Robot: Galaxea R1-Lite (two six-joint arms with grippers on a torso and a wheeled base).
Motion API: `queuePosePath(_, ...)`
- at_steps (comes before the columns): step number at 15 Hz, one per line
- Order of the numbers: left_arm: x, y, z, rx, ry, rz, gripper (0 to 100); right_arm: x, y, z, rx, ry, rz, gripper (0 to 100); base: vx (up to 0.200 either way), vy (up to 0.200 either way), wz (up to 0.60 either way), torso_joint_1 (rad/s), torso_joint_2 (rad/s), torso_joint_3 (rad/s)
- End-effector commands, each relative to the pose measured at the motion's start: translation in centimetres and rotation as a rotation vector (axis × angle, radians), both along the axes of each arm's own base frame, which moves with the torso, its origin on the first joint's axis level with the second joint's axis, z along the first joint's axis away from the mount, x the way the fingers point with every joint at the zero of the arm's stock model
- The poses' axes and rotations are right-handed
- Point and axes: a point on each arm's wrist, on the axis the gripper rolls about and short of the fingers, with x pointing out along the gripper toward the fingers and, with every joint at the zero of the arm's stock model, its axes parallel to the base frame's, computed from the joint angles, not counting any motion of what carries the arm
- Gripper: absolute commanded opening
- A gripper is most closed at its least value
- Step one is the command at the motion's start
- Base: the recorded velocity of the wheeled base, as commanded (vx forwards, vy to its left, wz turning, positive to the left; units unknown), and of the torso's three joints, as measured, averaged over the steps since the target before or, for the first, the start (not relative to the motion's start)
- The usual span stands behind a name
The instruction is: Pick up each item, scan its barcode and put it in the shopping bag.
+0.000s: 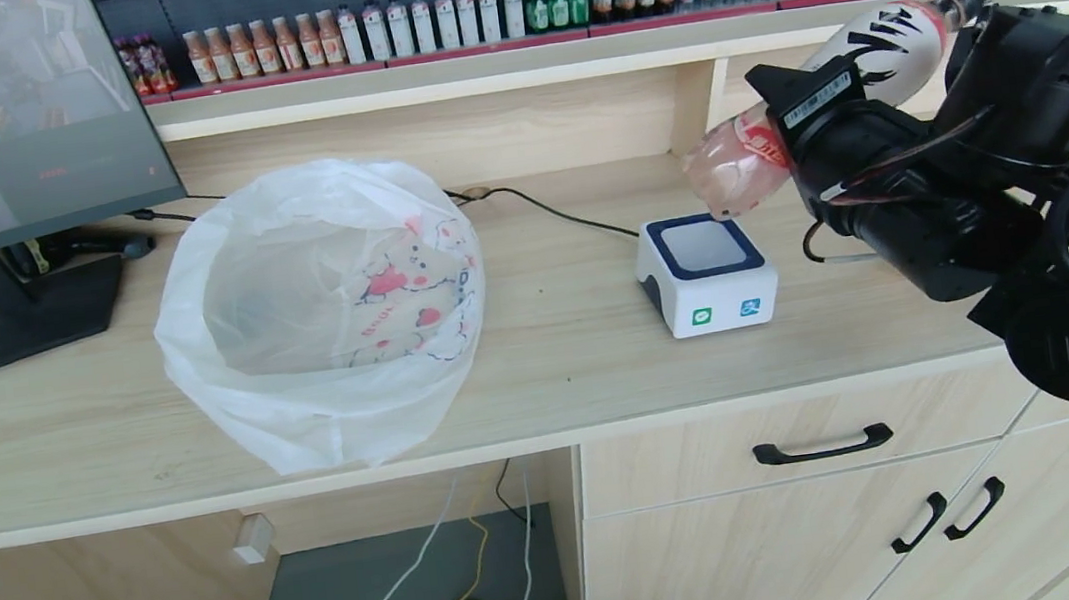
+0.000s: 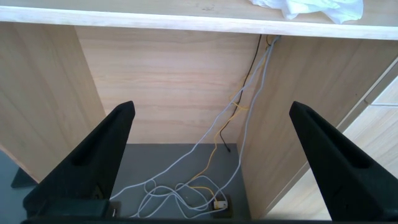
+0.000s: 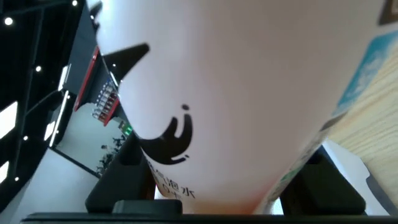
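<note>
Shopping bag (image 1: 236, 415): thin white plastic, standing on the counter (image 1: 582, 365) well to the left of the scanner (image 1: 705, 273), with its mouth wide open and facing up. Pink and red cartoon shapes show through the side nearest the scanner. Cannot tell whether they are print on the bag or something lying inside.

Bottle (image 1: 887, 38): held in the air, tilted, above and to the right of the scanner. The pale pink bottom end hangs just over the scanner's far right corner, and the cap end points up and away. Its white wrap with black marks is close against the wrist camera (image 3: 249, 93).

Right claw (image 1: 800, 114): clamped round the bottle's middle.

Left claw (image 2: 211, 162): spread wide and holding nothing. It is in front of the counter, higher than its top, left of the scanner, facing the open recess with loose wires (image 2: 205, 180) on the floor.

Around the scanner:
- A black cord (image 1: 544, 208) runs across the counter behind it, toward the bag.
- A monitor (image 1: 0, 109) stands far to the left, past the bag.
- A shelf row of drink bottles (image 1: 512, 11) is behind.
- A drawer handle (image 1: 823, 445) is below.
</note>
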Motion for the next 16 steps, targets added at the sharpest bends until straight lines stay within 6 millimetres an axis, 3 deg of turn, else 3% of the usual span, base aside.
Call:
queuePosePath(1,0.0,0.0,0.0,0.0,0.0,0.0,100,-1.5,0.4,0.9,-0.056,-0.033,0.012,0,0.0,0.0,0.0,0.0,0.0,0.0)
queuePosePath(4,0.0,0.0,0.0,0.003,0.0,-0.001,100,-3.4,2.3,1.9,-0.301,-0.143,0.0,0,0.0,0.0,0.0,0.0,0.0,0.0)
queuePosePath(6,0.0,0.0,0.0,0.0,0.0,-0.001,100,-3.6,2.4,0.3,-0.452,-0.133,-0.02,0,0.0,0.0,0.0,0.0,0.0,0.0)
queuePosePath(9,0.0,0.0,0.0,0.003,0.0,-0.001,100,-4.6,2.1,-0.6,-0.681,-0.298,-0.03,0,0.0,0.0,0.0,0.0,0.0,0.0)
queuePosePath(12,0.0,0.0,0.0,-0.002,0.0,0.0,100,-5.9,1.4,-1.3,-0.807,-0.371,0.013,0,0.0,0.0,0.0,0.0,0.0,0.0)
queuePosePath(16,0.0,0.0,0.0,-0.003,0.0,0.0,100,-6.1,0.2,-0.7,-0.86,-0.402,-0.05,0,0.0,0.0,0.0,0.0,0.0,0.0)
